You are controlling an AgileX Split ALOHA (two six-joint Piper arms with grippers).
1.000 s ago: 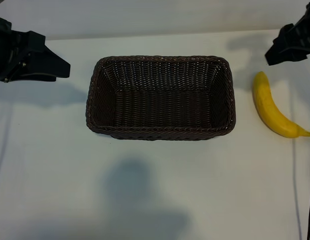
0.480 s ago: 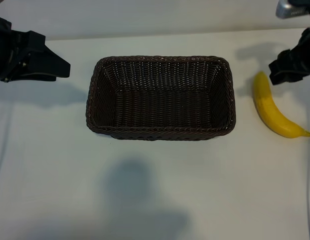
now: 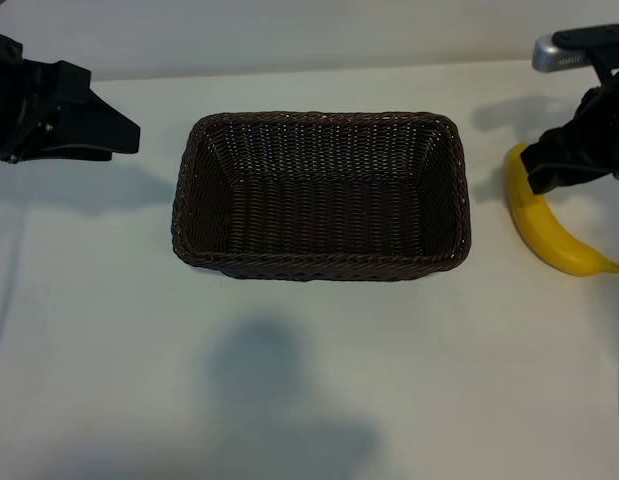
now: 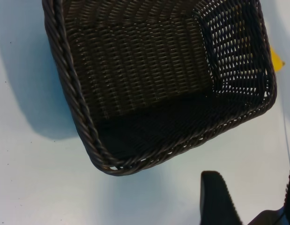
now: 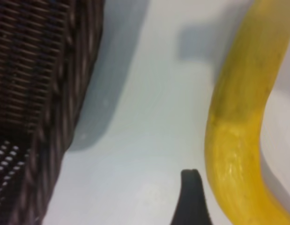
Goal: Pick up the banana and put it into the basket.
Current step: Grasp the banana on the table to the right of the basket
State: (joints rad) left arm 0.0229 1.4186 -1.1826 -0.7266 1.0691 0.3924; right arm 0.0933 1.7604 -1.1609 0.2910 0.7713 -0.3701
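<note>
Lowering toward the banana (image 3: 549, 235), right claw (image 3: 554, 170) gapes open (wrist view shows one fingertip (image 5: 190, 197) beside it).

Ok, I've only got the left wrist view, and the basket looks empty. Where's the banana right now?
Observer: The banana lies on the table to the right of the basket, not touching it.
Operator: Is the right gripper on it?
Observer: The right gripper is over the banana's far end, open, not gripping.
Operator: And where's my left arm?
Observer: The left gripper sits off to the basket's left, holding nothing.
</note>
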